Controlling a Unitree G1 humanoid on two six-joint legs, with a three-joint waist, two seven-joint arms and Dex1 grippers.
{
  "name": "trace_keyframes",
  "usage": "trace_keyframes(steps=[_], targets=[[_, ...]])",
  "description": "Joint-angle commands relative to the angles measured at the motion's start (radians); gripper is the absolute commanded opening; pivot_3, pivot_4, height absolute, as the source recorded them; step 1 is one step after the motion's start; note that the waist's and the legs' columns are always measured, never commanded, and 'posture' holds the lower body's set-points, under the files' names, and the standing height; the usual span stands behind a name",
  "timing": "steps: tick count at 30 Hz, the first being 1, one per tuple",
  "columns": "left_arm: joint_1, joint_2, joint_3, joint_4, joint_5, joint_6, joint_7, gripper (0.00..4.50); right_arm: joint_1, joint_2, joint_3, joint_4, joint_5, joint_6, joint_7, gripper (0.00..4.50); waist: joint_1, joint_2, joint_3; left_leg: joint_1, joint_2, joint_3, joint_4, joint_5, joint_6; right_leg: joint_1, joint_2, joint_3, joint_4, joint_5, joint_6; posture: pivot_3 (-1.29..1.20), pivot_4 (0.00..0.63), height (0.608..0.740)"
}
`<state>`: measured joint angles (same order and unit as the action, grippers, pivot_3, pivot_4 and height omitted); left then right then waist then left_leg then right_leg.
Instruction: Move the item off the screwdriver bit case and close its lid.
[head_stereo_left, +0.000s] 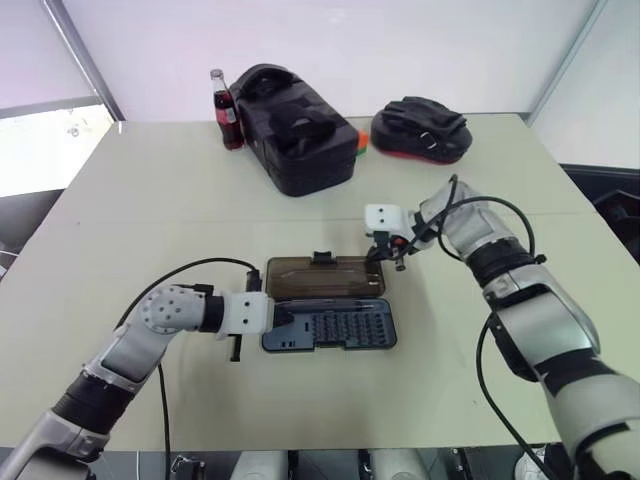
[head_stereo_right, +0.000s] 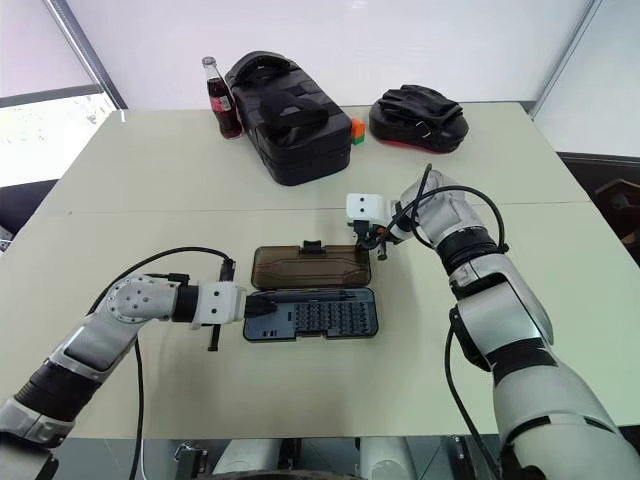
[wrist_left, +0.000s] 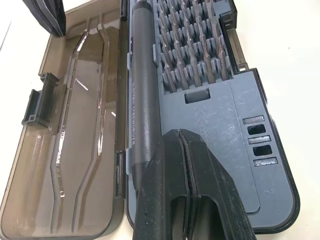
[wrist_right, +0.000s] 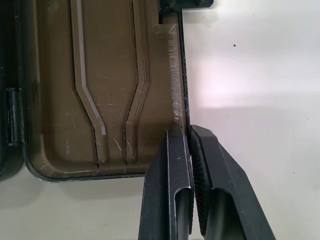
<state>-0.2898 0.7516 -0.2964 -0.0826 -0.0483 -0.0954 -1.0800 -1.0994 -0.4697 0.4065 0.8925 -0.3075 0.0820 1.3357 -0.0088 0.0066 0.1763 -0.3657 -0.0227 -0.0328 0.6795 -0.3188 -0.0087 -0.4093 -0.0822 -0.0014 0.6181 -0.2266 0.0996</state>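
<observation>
Two halves: the screwdriver bit case (head_stereo_left: 330, 325) lies open mid-table, the lid (head_stereo_left: 325, 276) flat behind it.
Left gripper (wrist_left: 187, 145): fingers together over the tray's near end.
Right gripper (wrist_right: 190, 131): fingers pinching the lid's edge by its far corner.
Cut off: the wrist views crop both halves.

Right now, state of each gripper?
Left gripper: shut, holding nothing, over the dark blue-grey plastic bit tray.
Right gripper: shut on the rim of the smoky-brown translucent lid.
</observation>
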Motion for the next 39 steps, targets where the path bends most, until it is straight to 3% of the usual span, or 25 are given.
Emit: trace_keyframes(steps=[1, 14, 23, 33, 39], targets=[[0.017, 0.011, -0.007, 0.028, 0.029, 0.025, -0.010, 0.00, 0.023, -0.030, 0.001, 0.006, -0.013, 0.011, -0.017, 0.02, 0.000, 0.000, 0.000, 0.000, 0.000, 0.000, 0.000, 0.000, 0.000, 0.000, 0.000, 0.000, 0.000, 0.000, 0.000, 0.00, 0.150, 0.740], [0.025, -0.003, -0.001, 0.036, 0.047, -0.016, 0.028, 0.00, 0.082, -0.132, -0.082, -0.384, 0.109, 0.230, 0.035, 0.02, -0.001, 0.001, 0.001, -0.008, 0.000, 0.001, 0.001, 0.000, 0.000, -0.009, 0.000, 0.000, 0.001, 0.001, 0.001, 0.00, 0.150, 0.740], [0.005, -0.029, 0.022, 0.033, 0.018, 0.005, 0.049, 0.00, 0.110, -0.180, -0.091, -0.511, 0.157, 0.320, 0.014, 0.02, -0.002, 0.001, 0.001, -0.009, 0.000, 0.001, 0.001, 0.000, 0.000, -0.010, 0.000, 0.000, 0.001, 0.001, 0.001, 0.00, 0.150, 0.740], [0.032, -0.036, 0.149, -0.285, -0.318, 0.451, 0.044, 0.00, 0.120, -0.196, -0.079, -0.519, 0.179, 0.270, -0.020, 0.02, -0.006, -0.002, 0.005, -0.018, 0.001, 0.002, 0.001, 0.000, 0.000, -0.020, 0.000, 0.000, 0.004, 0.001, 0.001, 0.00, 0.150, 0.740], [-0.034, -0.037, 0.324, -0.351, -0.631, 0.788, 0.109, 0.00, 0.132, -0.207, -0.076, -0.512, 0.183, 0.233, -0.023, 0.02, -0.007, -0.002, 0.005, -0.024, 0.001, 0.002, 0.002, 0.000, 0.000, -0.026, 0.000, 0.000, 0.004, 0.001, 0.001, 0.00, 0.150, 0.740]])
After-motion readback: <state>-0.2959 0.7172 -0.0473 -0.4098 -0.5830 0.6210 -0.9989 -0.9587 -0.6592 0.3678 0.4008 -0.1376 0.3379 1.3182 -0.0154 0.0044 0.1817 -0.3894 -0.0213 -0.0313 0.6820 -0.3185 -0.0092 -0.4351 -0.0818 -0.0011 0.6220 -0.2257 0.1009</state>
